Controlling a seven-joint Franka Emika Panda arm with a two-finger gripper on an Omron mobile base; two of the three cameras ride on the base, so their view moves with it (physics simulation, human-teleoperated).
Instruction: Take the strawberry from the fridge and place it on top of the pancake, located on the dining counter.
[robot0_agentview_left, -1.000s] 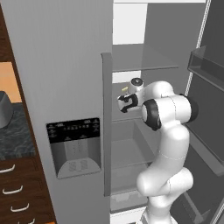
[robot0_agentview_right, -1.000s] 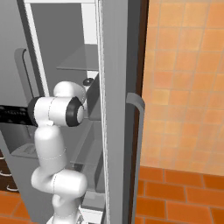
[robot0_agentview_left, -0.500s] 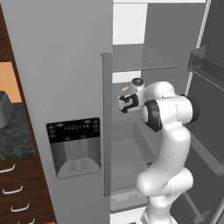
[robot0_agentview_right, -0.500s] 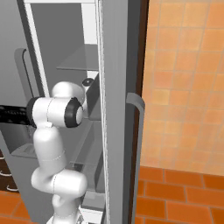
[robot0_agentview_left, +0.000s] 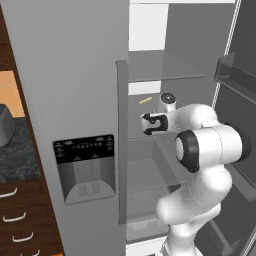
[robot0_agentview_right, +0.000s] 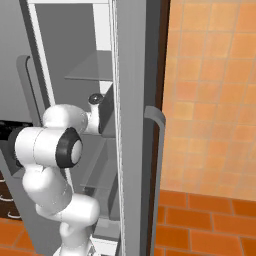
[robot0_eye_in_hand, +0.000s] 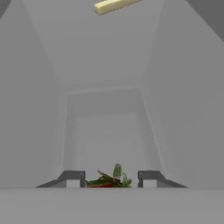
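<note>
Hand view has the strawberry (robot0_eye_in_hand: 107, 180) sitting squarely between the two fingers (robot0_eye_in_hand: 72, 178), which look clamped on it, leafy end up, inside the fridge (robot0_agentview_left: 75, 75).

tiny red strawberry (robot0_eye_in_hand: 104, 183) with green leafy top, sitting low between the two dark fingers (robot0_eye_in_hand: 70, 178), inside the tall grey fridge (robot0_agentview_left: 75, 90), right door swung open, shelves pale grey

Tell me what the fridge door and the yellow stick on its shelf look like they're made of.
Fridge door: matte grey, probably brushed metal or painted steel, judging by its flat even sheen. Yellow stick: pale, dull, squared edges; possibly cheese or butter, unclear in this rendering.
</note>
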